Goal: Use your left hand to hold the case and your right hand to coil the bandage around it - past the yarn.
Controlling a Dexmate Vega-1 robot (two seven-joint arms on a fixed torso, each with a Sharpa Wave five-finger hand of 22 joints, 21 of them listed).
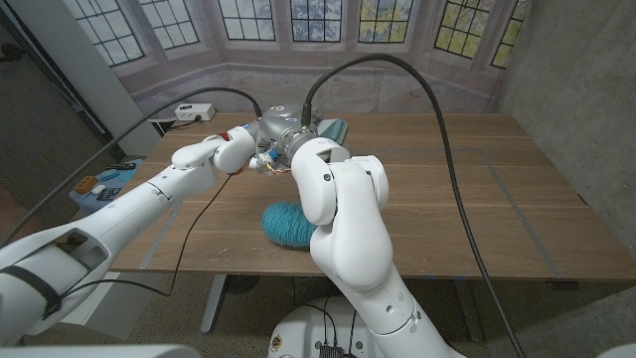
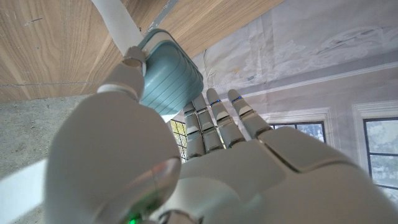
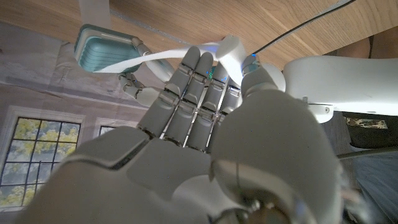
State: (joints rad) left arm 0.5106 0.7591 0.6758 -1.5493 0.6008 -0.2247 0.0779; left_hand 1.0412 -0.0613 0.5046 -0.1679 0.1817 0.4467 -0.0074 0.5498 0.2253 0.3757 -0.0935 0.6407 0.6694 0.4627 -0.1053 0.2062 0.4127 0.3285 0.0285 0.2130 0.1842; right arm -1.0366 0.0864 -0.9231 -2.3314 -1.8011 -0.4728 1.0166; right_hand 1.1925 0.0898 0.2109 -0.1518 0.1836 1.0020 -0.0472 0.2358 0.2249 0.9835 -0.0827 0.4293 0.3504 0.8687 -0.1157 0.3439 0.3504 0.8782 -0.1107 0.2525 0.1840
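Note:
The teal ribbed case (image 2: 169,76) sits between my left hand's (image 2: 205,162) thumb and its stretched-out fingers (image 2: 214,118); the thumb touches its side. In the head view a corner of the case (image 1: 334,127) peeks out behind my left forearm, beyond the teal yarn ball (image 1: 288,223). A white bandage strip (image 3: 163,56) runs from the case (image 3: 102,48) to my right hand (image 3: 211,106), looped over its fingertips (image 3: 227,48) and held there. Both hands meet at the table's far middle: the left hand (image 1: 250,147) and the right hand (image 1: 278,134).
A white power box (image 1: 189,111) with a black cable lies at the wooden table's (image 1: 477,199) far left. A blue device (image 1: 107,181) sits off the table's left side. My bulky left arm covers the middle of the table.

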